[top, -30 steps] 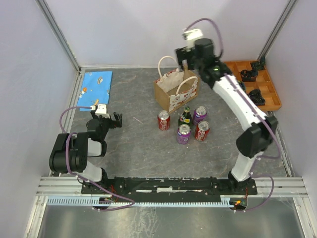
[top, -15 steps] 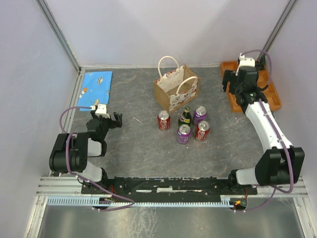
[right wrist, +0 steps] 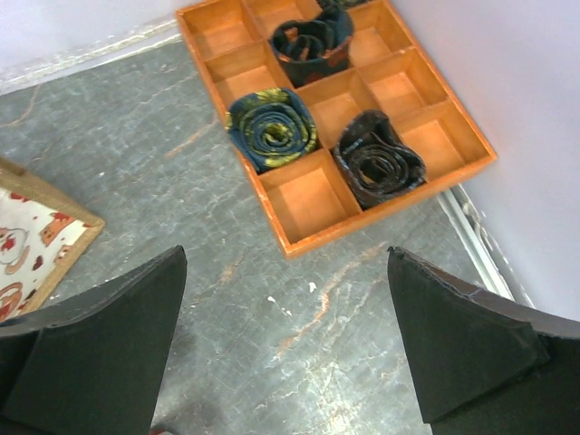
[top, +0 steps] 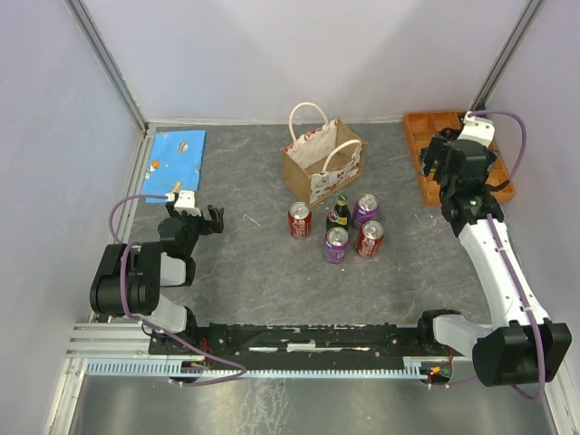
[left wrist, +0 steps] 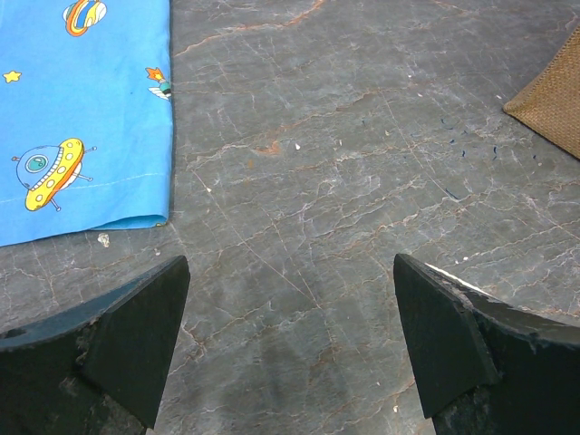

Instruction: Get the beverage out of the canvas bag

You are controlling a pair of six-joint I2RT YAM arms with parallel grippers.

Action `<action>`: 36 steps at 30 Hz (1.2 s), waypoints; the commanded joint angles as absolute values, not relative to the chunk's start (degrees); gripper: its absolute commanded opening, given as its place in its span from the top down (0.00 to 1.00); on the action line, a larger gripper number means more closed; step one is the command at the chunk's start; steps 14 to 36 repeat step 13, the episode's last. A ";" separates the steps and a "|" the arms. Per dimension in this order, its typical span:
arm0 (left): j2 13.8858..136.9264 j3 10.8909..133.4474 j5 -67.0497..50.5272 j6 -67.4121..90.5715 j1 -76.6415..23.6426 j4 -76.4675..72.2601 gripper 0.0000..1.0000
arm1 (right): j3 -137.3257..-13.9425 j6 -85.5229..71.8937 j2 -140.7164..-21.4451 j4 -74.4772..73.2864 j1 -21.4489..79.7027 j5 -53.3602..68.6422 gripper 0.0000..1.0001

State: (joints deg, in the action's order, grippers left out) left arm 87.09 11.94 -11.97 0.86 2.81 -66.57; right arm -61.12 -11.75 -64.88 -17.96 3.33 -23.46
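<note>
The canvas bag stands upright at the back middle of the table, tan with white handles and red-and-white panels. I cannot see inside it. Several drinks stand just in front of it: a red can, a green bottle, two purple cans and another red can. My right gripper is open and empty, off to the right of the bag; in its wrist view a bag corner shows at the left. My left gripper is open and empty, low at the left.
An orange compartment tray holding rolled dark items sits at the back right, under my right wrist; it fills the top of the right wrist view. A blue patterned cloth lies at the back left. Walls close the sides and back.
My right arm has swung from above the bag to the right, and now hangs by the orange tray. The left arm, bag and drinks have not moved.
</note>
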 commanded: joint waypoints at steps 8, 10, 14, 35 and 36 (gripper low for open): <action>87.10 12.38 -10.95 0.00 2.99 -69.99 0.01 | -56.48 -14.13 -58.79 -16.45 3.27 -34.75 0.01; 87.18 12.39 -10.99 0.00 2.94 -70.00 0.01 | -57.18 -14.15 -59.43 -17.14 3.29 -35.41 0.01; 87.18 12.39 -10.99 -0.02 2.99 -69.98 0.01 | -58.52 -14.22 -60.62 -18.46 3.28 -36.03 0.01; 87.18 12.39 -10.99 -0.02 2.99 -69.98 0.01 | -58.52 -14.22 -60.62 -18.46 3.28 -36.03 0.01; 87.18 12.39 -10.99 -0.02 2.99 -69.98 0.01 | -58.52 -14.22 -60.62 -18.46 3.28 -36.03 0.01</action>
